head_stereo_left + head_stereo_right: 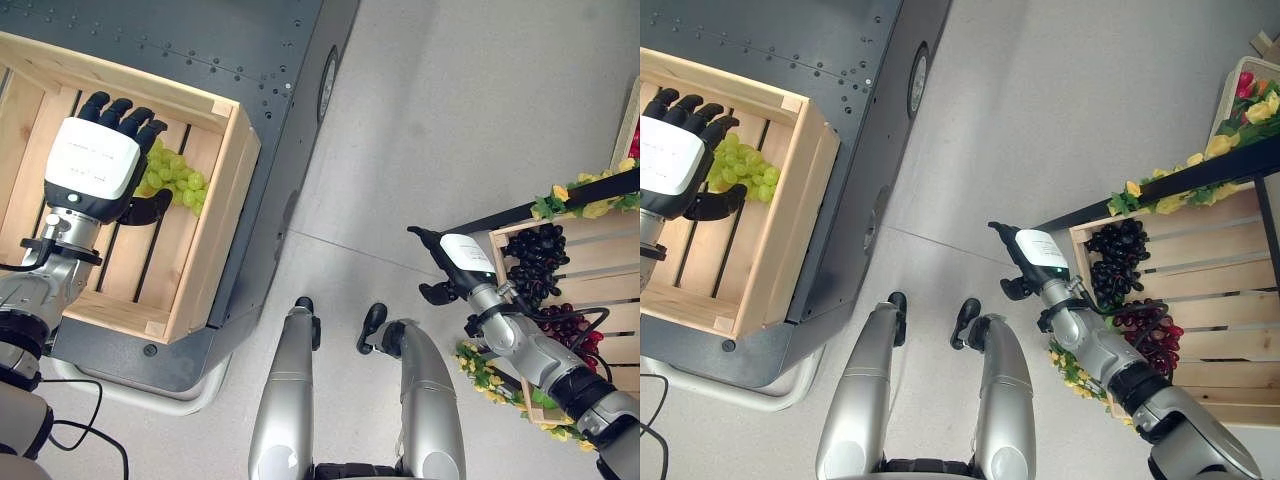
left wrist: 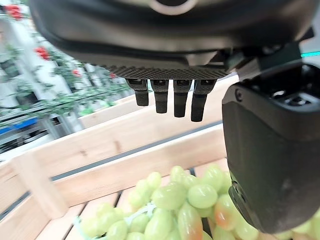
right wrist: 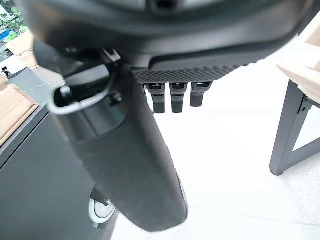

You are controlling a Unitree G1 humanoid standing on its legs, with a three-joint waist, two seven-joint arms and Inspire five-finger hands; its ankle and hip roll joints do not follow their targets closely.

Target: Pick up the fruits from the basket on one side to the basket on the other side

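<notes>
Left hand [image 1: 92, 165]: over the light wooden crate [image 1: 215, 215] on the robot's left, palm down, fingers straight and spread a little, thumb out to the side; it holds nothing
Green grapes [image 1: 176, 180]: one bunch lying on the slats inside the left crate, near its far right corner, partly under the left hand's fingers and thumb; whether the thumb touches the bunch cannot be told
Left crate: sits on a dark grey metal cart [image 1: 270, 70] with rows of small holes in its top
Right hand [image 1: 1030, 258]: hangs in the air over the pale floor [image 1: 450, 110], just beside the right crate [image 1: 1200, 260], fingers straight and relaxed, empty
Dark purple grapes [image 1: 1117, 248]: a bunch in the far part of the right crate, close to the right wrist
Red grapes [image 1: 1152, 330]: a bunch in the same crate, nearer the robot, just beside the forearm
Yellow flower garland [image 1: 1170, 175]: along the black stand [image 1: 1260, 158] round the right crate
Writing: no readable label or print on crates, cart or fruit
</notes>
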